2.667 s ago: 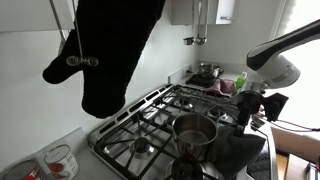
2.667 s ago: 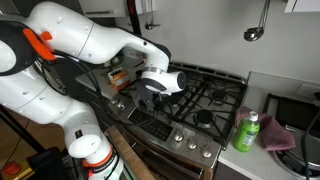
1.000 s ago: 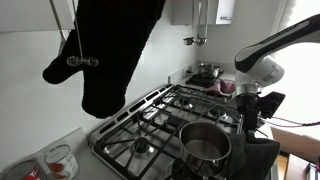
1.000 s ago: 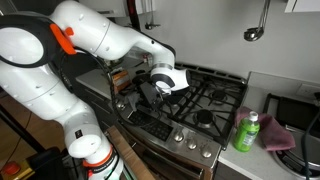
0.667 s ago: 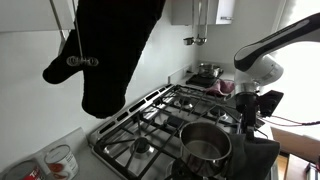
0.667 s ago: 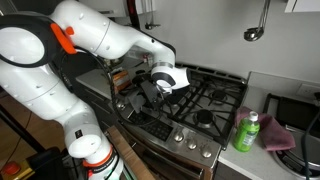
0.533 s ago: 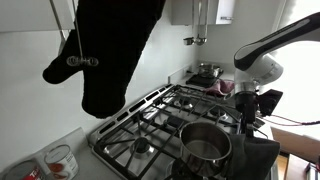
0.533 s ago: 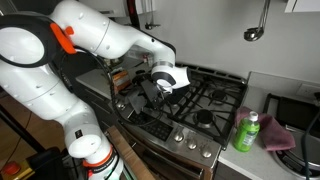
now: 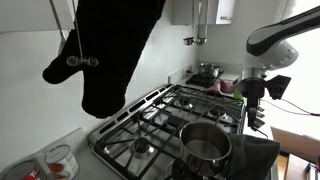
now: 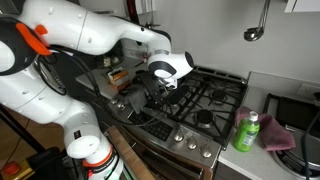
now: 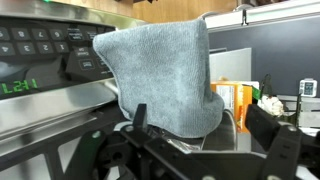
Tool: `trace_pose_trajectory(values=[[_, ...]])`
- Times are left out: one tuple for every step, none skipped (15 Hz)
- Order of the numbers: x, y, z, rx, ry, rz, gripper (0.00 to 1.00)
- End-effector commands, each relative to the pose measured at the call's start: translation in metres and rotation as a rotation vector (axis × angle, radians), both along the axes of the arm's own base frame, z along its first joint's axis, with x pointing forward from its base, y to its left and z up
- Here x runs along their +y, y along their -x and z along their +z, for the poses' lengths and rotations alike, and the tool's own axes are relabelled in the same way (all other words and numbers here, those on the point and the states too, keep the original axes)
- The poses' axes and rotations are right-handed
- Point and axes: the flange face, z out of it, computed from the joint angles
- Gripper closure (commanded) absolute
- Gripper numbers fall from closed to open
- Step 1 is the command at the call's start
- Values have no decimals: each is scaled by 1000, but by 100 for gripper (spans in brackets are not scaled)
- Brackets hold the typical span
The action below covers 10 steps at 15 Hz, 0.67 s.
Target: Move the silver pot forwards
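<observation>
The silver pot [image 9: 205, 145] stands on the stove's near burner in an exterior view, shiny with a grey inside. My gripper [image 9: 251, 120] hangs to its right, above the grate and apart from its rim. In the wrist view the gripper [image 11: 200, 113] is open, its two dark fingers [image 11: 140, 113] wide apart with nothing between them. Part of the pot's rim [image 11: 229, 128] shows below, behind a grey cloth [image 11: 160, 75]. In an exterior view my gripper [image 10: 165, 88] hovers over the stove's left side and the arm hides the pot.
A black oven mitt [image 9: 115, 50] hangs over the gas stove [image 9: 150, 120]. A smaller metal pan [image 9: 208, 71] sits at the back. A green bottle [image 10: 247, 132] and a pink cloth [image 10: 282, 136] lie on the counter beside the stove [image 10: 215, 95].
The gripper has opened, let go of the grey cloth by the pot, and lifted up and away. Earlier the pot was carried toward the stove's front; it has stayed put over the last second.
</observation>
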Motion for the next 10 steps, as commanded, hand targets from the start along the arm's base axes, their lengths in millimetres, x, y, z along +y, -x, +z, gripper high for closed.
trace_pose_trajectory(values=[[-11,23,65,-57,176,-67,0],[-13,25,81,-74,221,-80,1],[-14,28,100,-93,270,-94,0],[-16,28,117,-112,314,-108,0],[-17,28,134,-139,353,-130,0],[-17,28,149,-164,386,-147,0],[-17,26,163,-182,429,-160,0],[-17,25,173,-195,458,-172,0],[-16,23,182,-206,484,-185,0],[-15,21,190,-214,504,-191,0]])
